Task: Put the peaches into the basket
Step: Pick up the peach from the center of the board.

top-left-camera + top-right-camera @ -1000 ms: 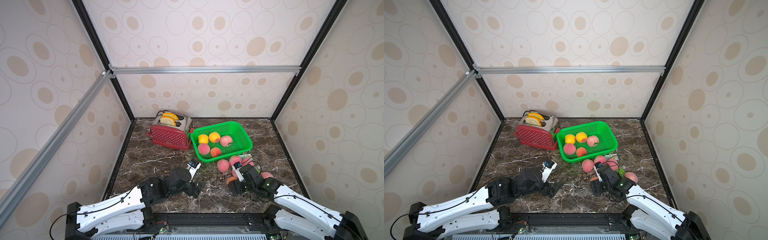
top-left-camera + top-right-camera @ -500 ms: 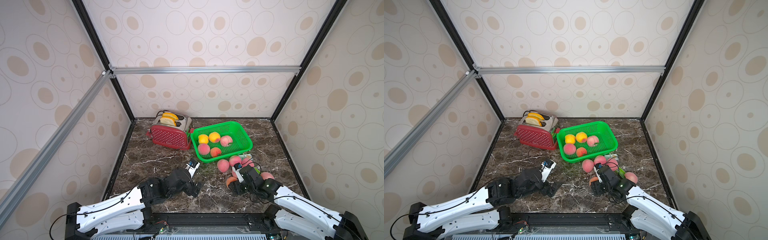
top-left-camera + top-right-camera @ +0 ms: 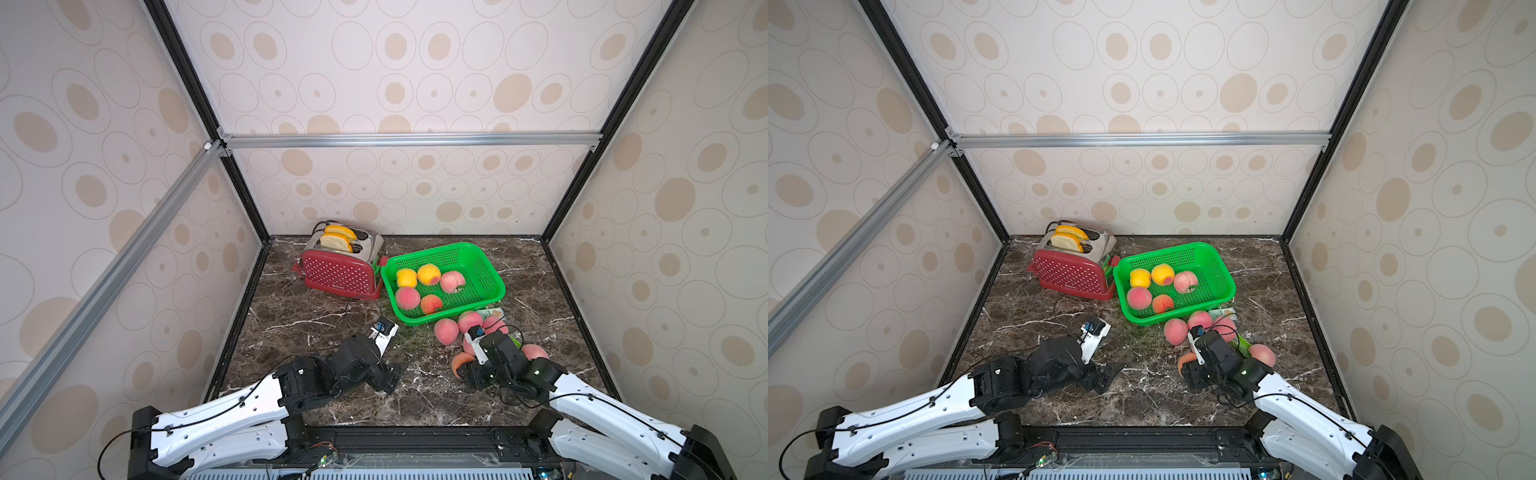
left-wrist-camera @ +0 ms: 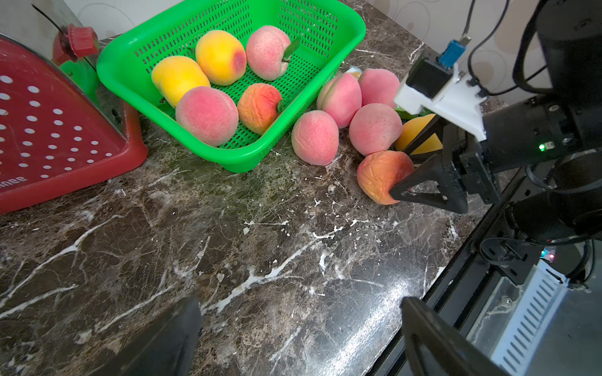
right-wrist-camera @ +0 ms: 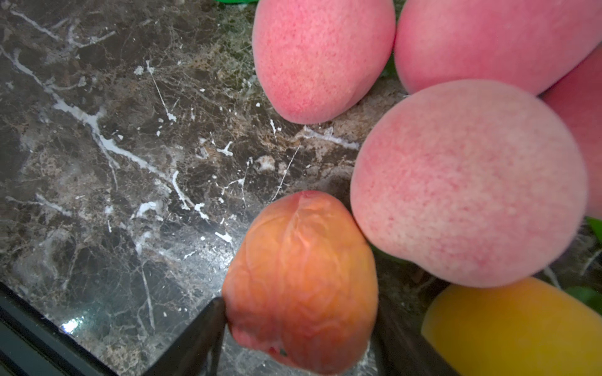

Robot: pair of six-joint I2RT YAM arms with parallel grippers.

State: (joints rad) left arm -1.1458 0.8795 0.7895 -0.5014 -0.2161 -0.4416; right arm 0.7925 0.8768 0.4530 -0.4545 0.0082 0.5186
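Five peaches [image 3: 407, 297] lie in the bright green perforated plastic basket [image 3: 419, 322]. More cluster on the dark marble table [image 4: 228, 244], just near-right of it. Right end effector [image 4: 402, 172] clamped across the wrinkled orange-red peach [image 4: 379, 177], which looks light and squashy, so grip the middle gently. Left end effector [image 3: 392, 376] wide, empty.

The left arm [image 3: 232, 409] and right arm [image 3: 615, 419] match: long glossy white moulded links, matte black cylindrical joints. Thin black cables [image 3: 241, 402] run along the white shells under small black clips. Each wrist bears a white bracket [image 4: 456, 101] with a black camera block [image 4: 426, 76] and a blue plug [image 4: 451, 52]. The right gripper [image 4: 399, 171] has black triangular open-frame fingers [image 4: 430, 184]; a small green light [image 4: 541, 147] glows on its housing.
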